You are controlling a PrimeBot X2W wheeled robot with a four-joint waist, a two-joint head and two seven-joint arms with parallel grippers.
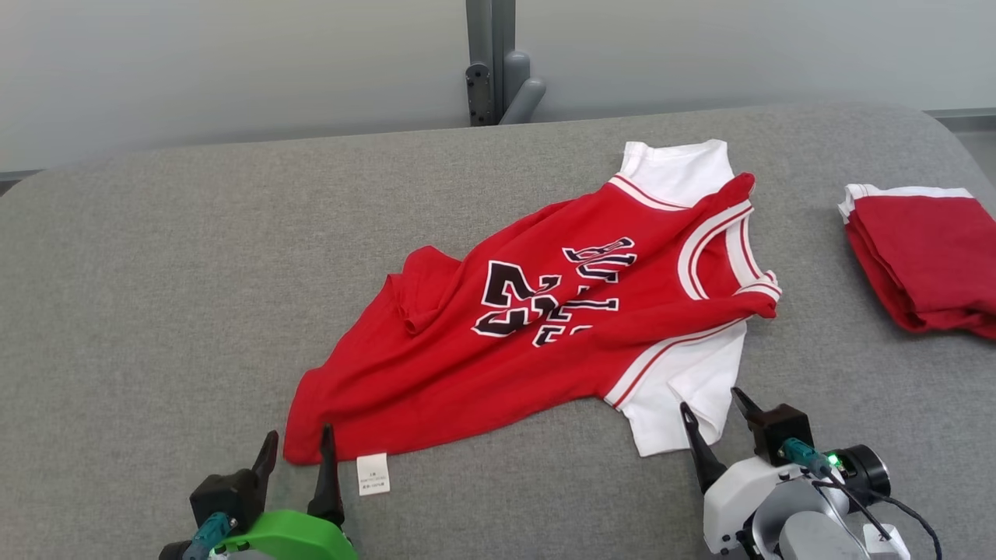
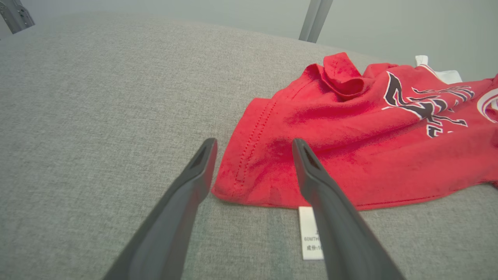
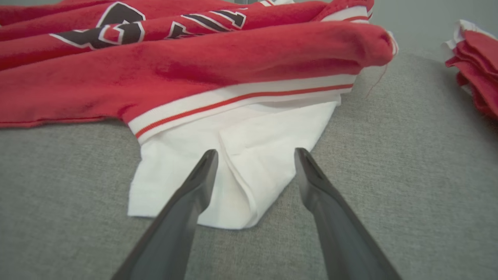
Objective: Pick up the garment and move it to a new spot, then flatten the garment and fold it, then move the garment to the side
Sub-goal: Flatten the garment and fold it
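Observation:
The garment [image 1: 545, 327] is a red jersey with black lettering and white sleeves, lying spread and rumpled on the grey table [image 1: 194, 272]. My left gripper [image 1: 299, 443] stands open at the jersey's near left hem corner [image 2: 253, 175], its fingers straddling the corner without holding it. A white care label [image 2: 309, 233] pokes out from the hem beside the right finger. My right gripper [image 1: 712, 404] is open too, its fingers either side of the near white sleeve [image 3: 241, 171], which lies flat on the table.
A second red and white garment [image 1: 926, 257] lies folded at the table's right edge. A grey post [image 1: 494, 62] rises behind the far edge. Bare grey surface spreads to the left of the jersey.

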